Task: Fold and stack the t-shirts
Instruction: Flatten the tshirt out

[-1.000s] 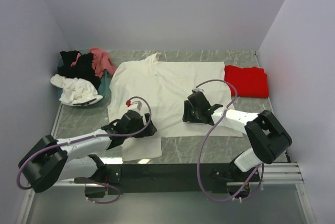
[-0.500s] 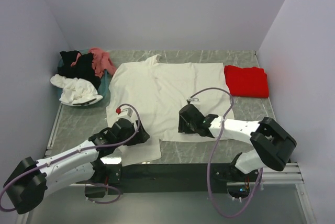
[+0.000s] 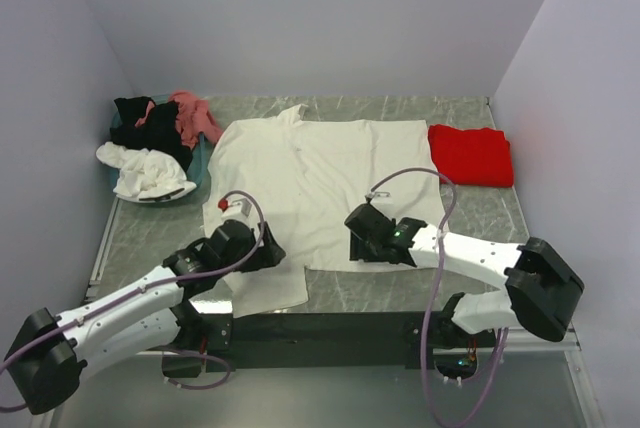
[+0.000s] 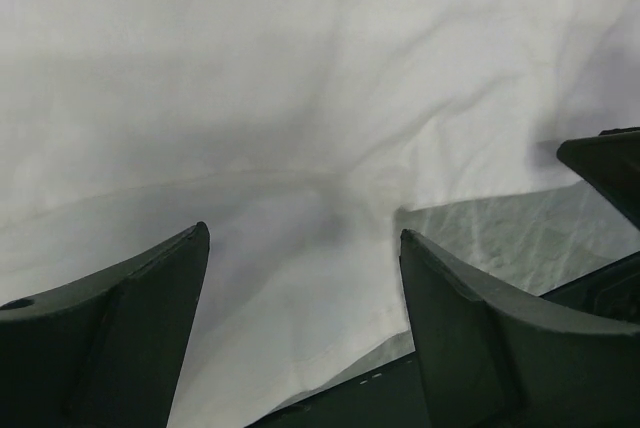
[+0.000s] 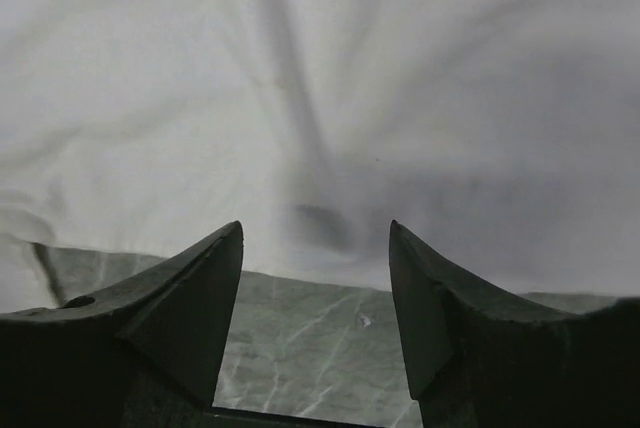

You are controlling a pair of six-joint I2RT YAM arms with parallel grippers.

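While both pincers sit spread wide with nothing held, the left gripper [image 4: 302, 233] hangs over the lower-left part of the cream t-shirt [image 3: 320, 173], cloth filling the gap between its fingers. The right gripper [image 5: 315, 226] hangs at the shirt's near hem around frame centre, with hem edge and bare table [image 3: 480, 218] between its fingers. Can't tell if either touches the cloth. Cream shirt lies spread flat across the middle of the table, one flap trailing toward the bottom edge left of centre. It's not folded yet, so I'd judge its first fold is about to start. Done: red t-shirt [image 3: 470, 155] folded into a neat rectangle at upper right, just beside the cream shirt's right edge, likely the stack base. Left: fold cream, stack it, then work through the crumpled heap at upper left, black t-shirt [image 3: 140, 123], pink t-shirt [image 3: 190, 116], white t-shirt [image 3: 145, 173]. Count: two grippers; five shirts, one of each colour, though the heap is tangled, so the black may be more than one.
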